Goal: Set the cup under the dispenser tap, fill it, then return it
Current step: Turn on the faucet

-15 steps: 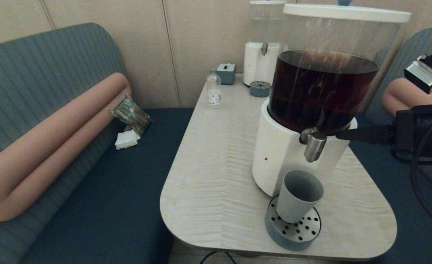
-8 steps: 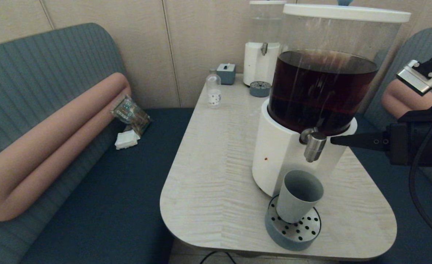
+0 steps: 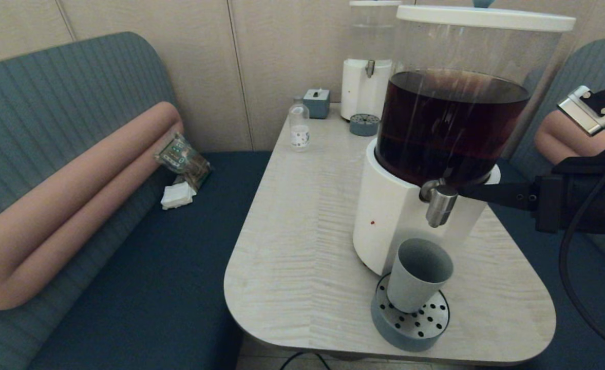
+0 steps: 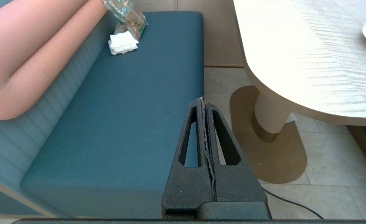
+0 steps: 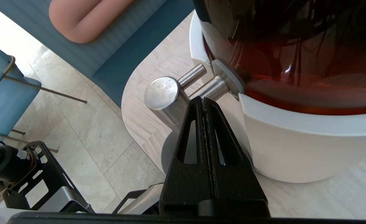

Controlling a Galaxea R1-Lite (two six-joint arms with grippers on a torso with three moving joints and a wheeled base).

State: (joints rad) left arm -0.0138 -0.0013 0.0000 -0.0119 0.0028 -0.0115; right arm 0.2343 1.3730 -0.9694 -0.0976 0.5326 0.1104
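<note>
The cup (image 3: 418, 281) is sitting upright on the round perforated drip tray (image 3: 410, 322) at the near edge of the table (image 3: 302, 246), directly beneath the dispenser tap (image 3: 440, 204). It is looking empty from the head view, and nothing is gripping it.

The right gripper (image 3: 461, 190) is reaching in from the right side, its two black fingers (image 5: 204, 124) pressed flat together with nothing between them. In the right wrist view their joined tip is lying right at the steel stem of the tap, just behind the round cap of the spout (image 5: 162, 93); whether it is actually touching the metal is hard to tell. The head view is showing the tip meeting the tap's right side, level with its top.

The big dispenser (image 3: 451, 123) is standing on its white base with dark brown liquid filling the lower part of the clear tank. No stream is showing under the spout.

The left gripper (image 4: 202, 102) is hanging off to the side, above the blue bench seat (image 4: 124, 124) and beside the table's edge, its fingers closed tight together and empty.

Farther back on the table a small clear labelled bottle (image 3: 299, 126), a small grey-blue box (image 3: 317, 103) and a smaller white-based dispenser (image 3: 366, 77) are standing near the wall.
</note>
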